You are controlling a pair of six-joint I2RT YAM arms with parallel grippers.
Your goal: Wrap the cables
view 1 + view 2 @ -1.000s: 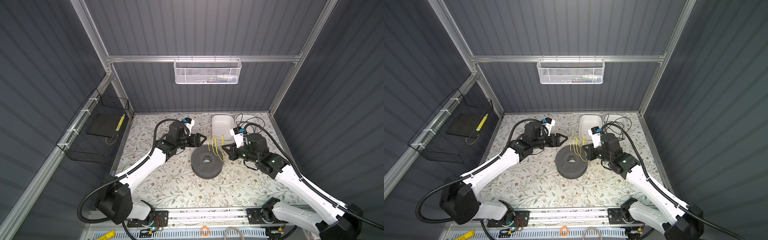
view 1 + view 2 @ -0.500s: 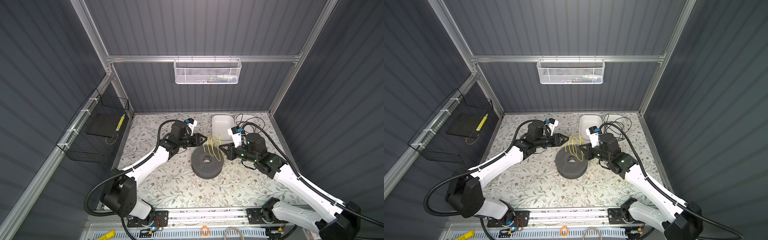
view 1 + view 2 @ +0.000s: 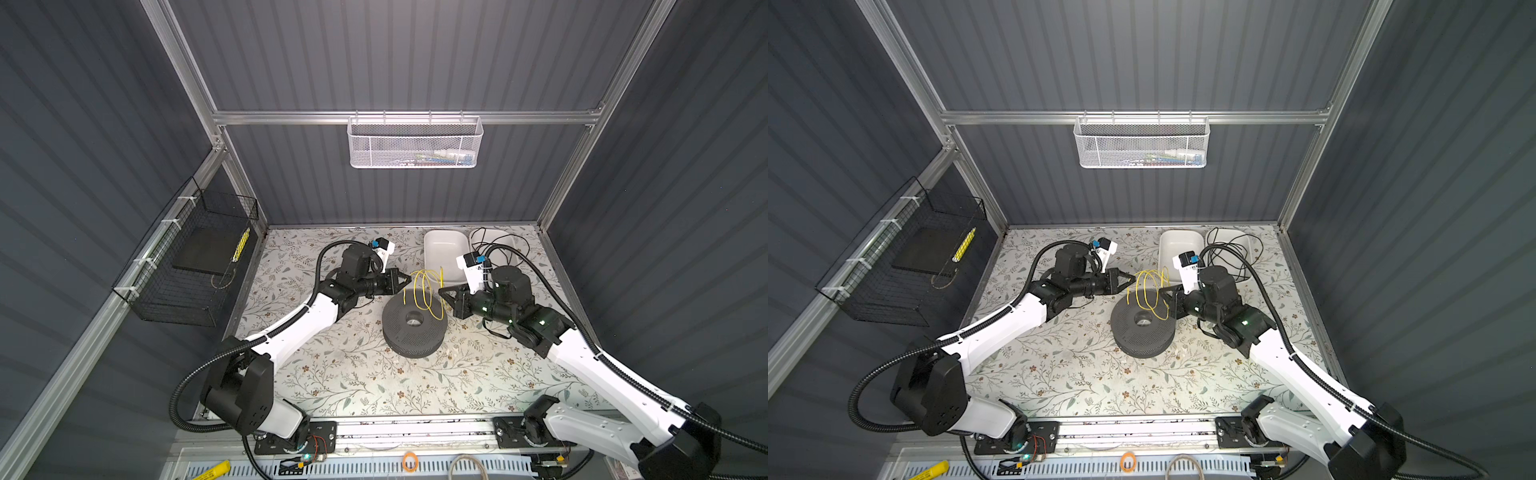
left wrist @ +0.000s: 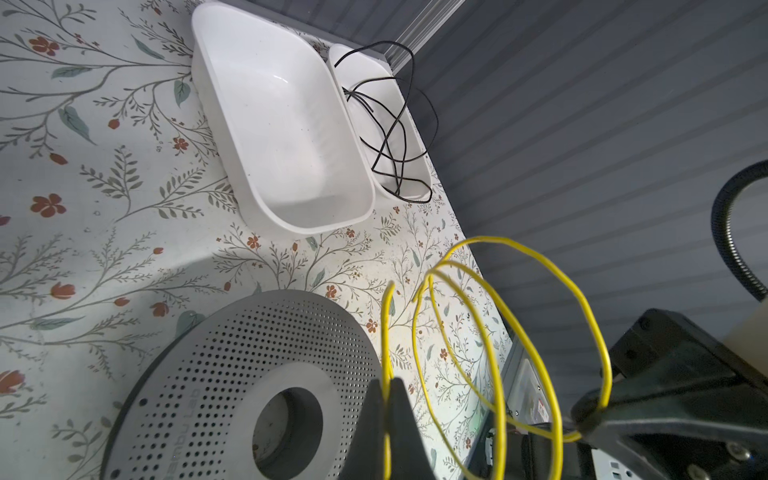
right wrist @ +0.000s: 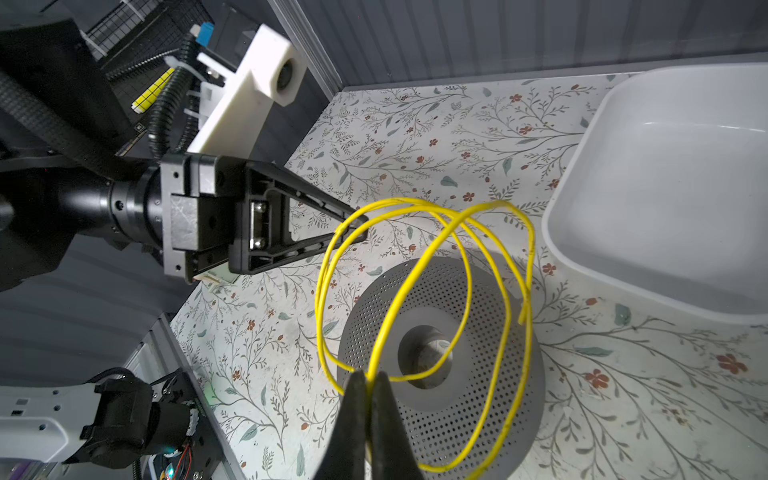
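The cables, a thin yellow wire [image 3: 424, 291] [image 3: 1150, 293], hang in several loose loops above a grey perforated spool [image 3: 399, 332] [image 3: 1125, 332]. My left gripper [image 3: 409, 279] [image 3: 1133, 279] is shut on a strand at the coil's left side; in the left wrist view its tips [image 4: 386, 386] pinch the wire [image 4: 494, 291]. On the opposite side my right gripper [image 3: 441, 292] [image 3: 1163, 291] is shut on the wire too. The right wrist view shows its tips [image 5: 368, 380] clamping crossed strands [image 5: 419, 257] over the spool [image 5: 478, 395].
Two white bins stand at the back right: one empty [image 3: 442, 249], one [image 3: 505, 245] holding a tangled black cord [image 4: 386, 124]. A black wire basket [image 3: 187, 266] hangs on the left wall and a white mesh basket [image 3: 415, 143] on the back wall.
My left gripper has reached right to the coil and shut on a strand of the yellow wire. The right gripper has kept its grip and shifted only slightly.
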